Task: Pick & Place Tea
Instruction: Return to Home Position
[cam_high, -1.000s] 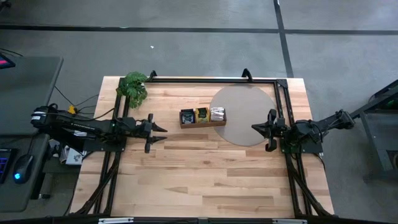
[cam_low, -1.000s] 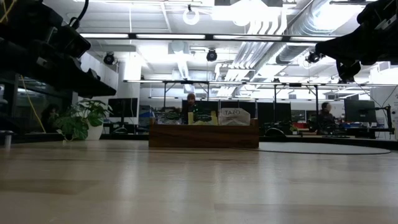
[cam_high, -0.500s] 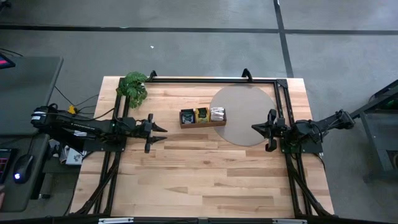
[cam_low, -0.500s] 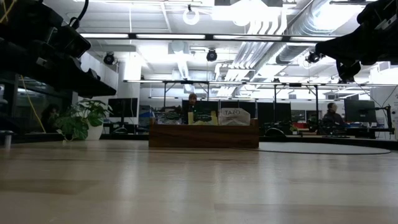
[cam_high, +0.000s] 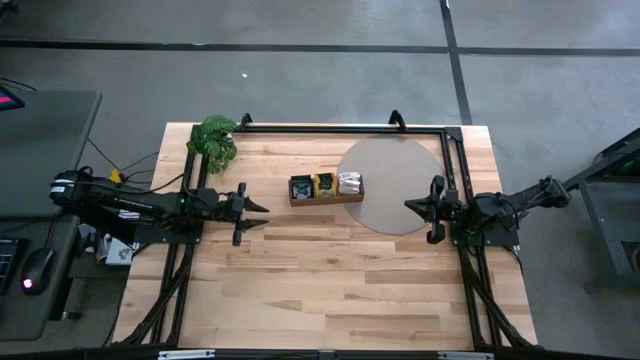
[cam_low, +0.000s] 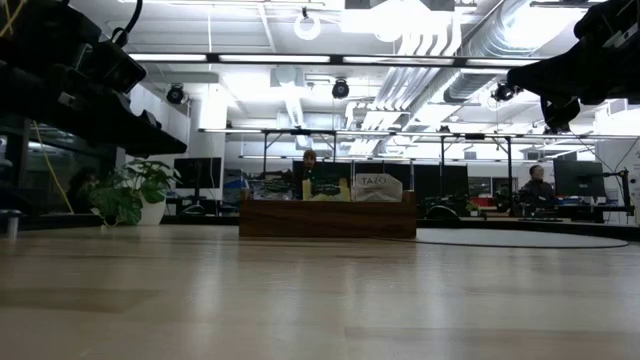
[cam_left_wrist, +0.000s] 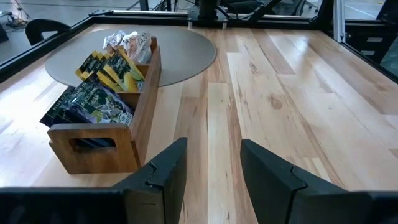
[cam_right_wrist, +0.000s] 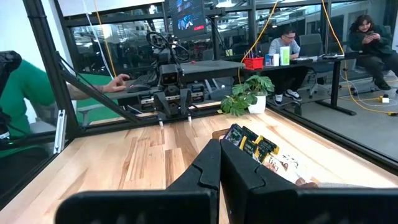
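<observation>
The tea sachets (cam_high: 325, 184) stand upright in a brown wooden three-compartment tray (cam_high: 326, 198) near the table's far middle: dark ones (cam_left_wrist: 93, 102) in one end compartment, yellow-green ones (cam_left_wrist: 121, 68) in the middle, silver-grey ones (cam_left_wrist: 127, 42) at the other end. My left gripper (cam_high: 262, 211) hovers open left of the tray, pointing at it, and shows in its wrist view (cam_left_wrist: 213, 163) with nothing between the fingers. My right gripper (cam_high: 408, 205) is shut, right of the tray over the grey mat, and is also seen in its wrist view (cam_right_wrist: 219, 163).
A round grey mat (cam_high: 392, 183) lies under the tray's right end. A leafy green plant (cam_high: 214, 140) stands at the far left corner. A black frame (cam_high: 340, 127) runs along the table's far edge and sides. People sit in the room beyond; a hand (cam_right_wrist: 118, 79) rests at a desk.
</observation>
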